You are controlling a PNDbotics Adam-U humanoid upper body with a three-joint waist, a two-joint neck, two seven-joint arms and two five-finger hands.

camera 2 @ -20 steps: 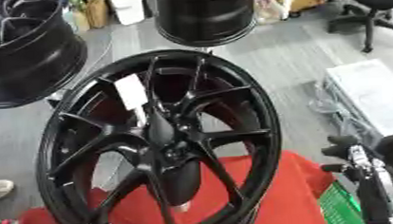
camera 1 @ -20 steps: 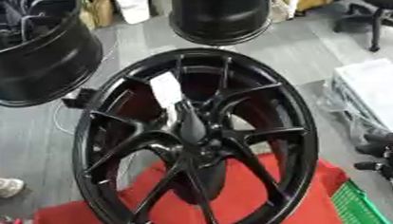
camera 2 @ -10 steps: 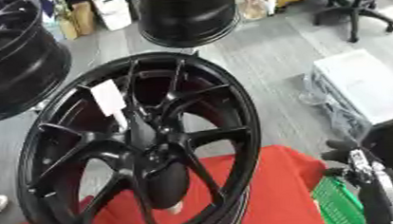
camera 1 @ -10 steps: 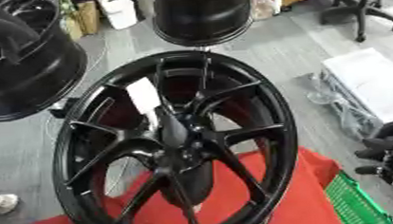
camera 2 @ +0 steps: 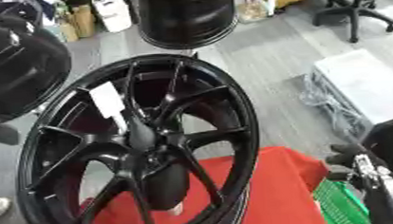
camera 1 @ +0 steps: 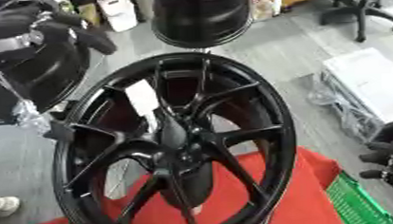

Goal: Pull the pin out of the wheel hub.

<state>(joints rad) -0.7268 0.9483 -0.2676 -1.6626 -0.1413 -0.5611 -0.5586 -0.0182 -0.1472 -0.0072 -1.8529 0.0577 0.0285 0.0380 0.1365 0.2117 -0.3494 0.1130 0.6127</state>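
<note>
A large black wheel hub [camera 1: 175, 148] stands tilted on a red cloth [camera 1: 262, 201], with a white tag [camera 1: 142, 98] on one spoke. I cannot make out a pin at its dark centre [camera 2: 144, 156]; a small pale thing [camera 2: 176, 210] shows low between the spokes. My left arm [camera 1: 38, 30], black with a silver band, comes in at the upper left, blurred and apart from the hub. At the lower right edge my right hand [camera 2: 351, 160] rests beside the hub, clear of it.
A black rim [camera 2: 19, 79] stands at the left and another [camera 1: 202, 16] behind the hub. On the grey floor to the right lies a white box [camera 1: 369, 85], with an office chair [camera 1: 365, 4] beyond. A green crate [camera 1: 358, 204] sits at the lower right.
The whole picture has shifted, so the camera has moved. My left arm has come into view at the upper left. The hub and my right hand stay in place.
</note>
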